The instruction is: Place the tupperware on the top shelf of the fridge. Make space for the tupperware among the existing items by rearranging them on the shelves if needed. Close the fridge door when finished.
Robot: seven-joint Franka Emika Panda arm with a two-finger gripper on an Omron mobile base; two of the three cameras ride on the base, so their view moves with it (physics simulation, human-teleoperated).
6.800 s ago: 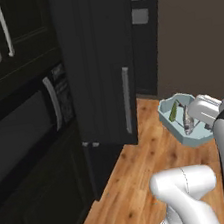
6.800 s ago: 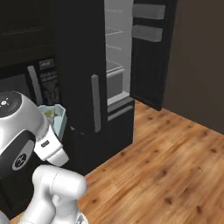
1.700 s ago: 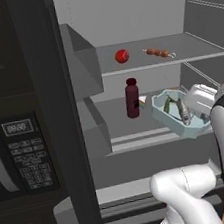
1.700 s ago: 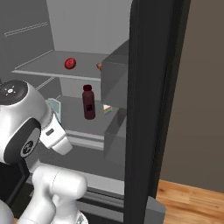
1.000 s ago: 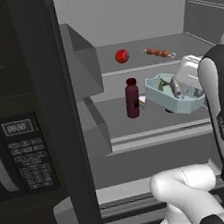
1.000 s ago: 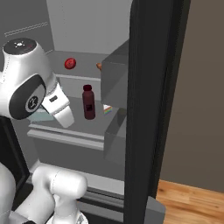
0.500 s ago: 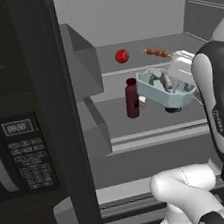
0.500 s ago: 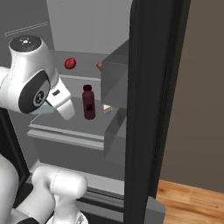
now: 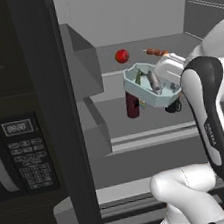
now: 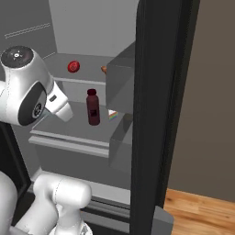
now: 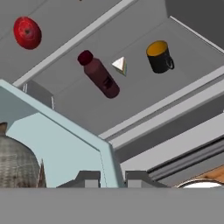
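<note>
My gripper is shut on the wall of the pale-blue tupperware, which hangs tilted in front of the open fridge, between its two shelves. The tub's rim runs between my fingertips. On the top shelf lie a red round fruit and a skewer. The shelf below holds a dark-red bottle, a small wedge and a dark mug with an orange inside. From the left base camera the tub hides part of the bottle.
The black fridge door stands open on the right, its grey bin jutting inward beside the shelves. Another door bin juts from the left. A black microwave keypad sits left of the fridge.
Over the last second the arm has lifted the tupperware up and left, from beside the lower shelf to just under the top shelf's edge. The base had driven up to the open fridge before that.
</note>
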